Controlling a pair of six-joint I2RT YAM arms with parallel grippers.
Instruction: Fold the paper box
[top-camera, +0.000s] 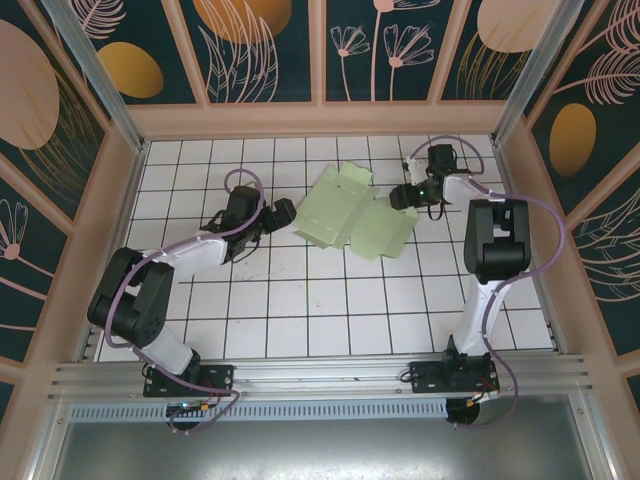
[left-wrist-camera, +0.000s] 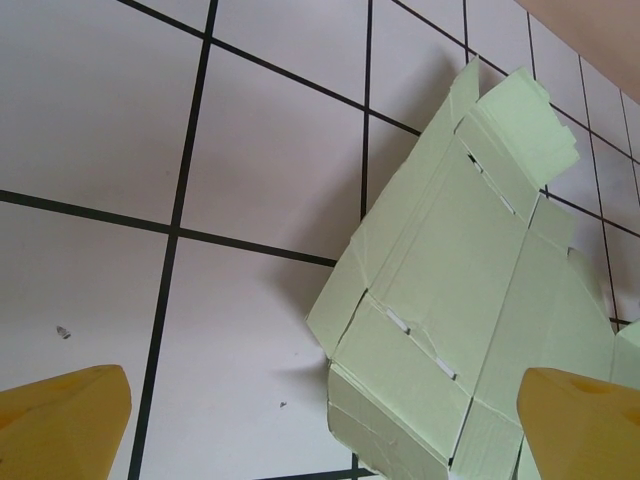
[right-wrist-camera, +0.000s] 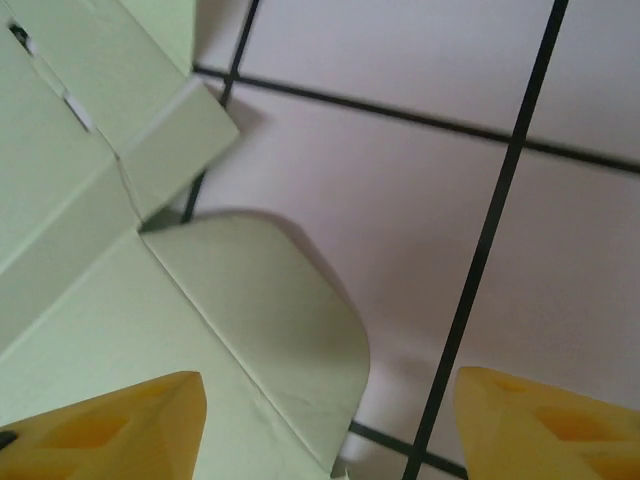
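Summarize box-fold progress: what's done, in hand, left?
Done: little to show. The paper box lies spread open on the tiled table, flaps out, no walls standing. In hand: the left pincer and right pincer sit open at opposite edges of the card, neither gripping; the right wrist view shows a rounded flap just ahead of it. Left: essentially every fold, plus closing.

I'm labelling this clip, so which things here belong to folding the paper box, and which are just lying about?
Part of the job: paper box; left tool, open; right tool, open.
Just there: tiled tabletop; patterned wall panels.
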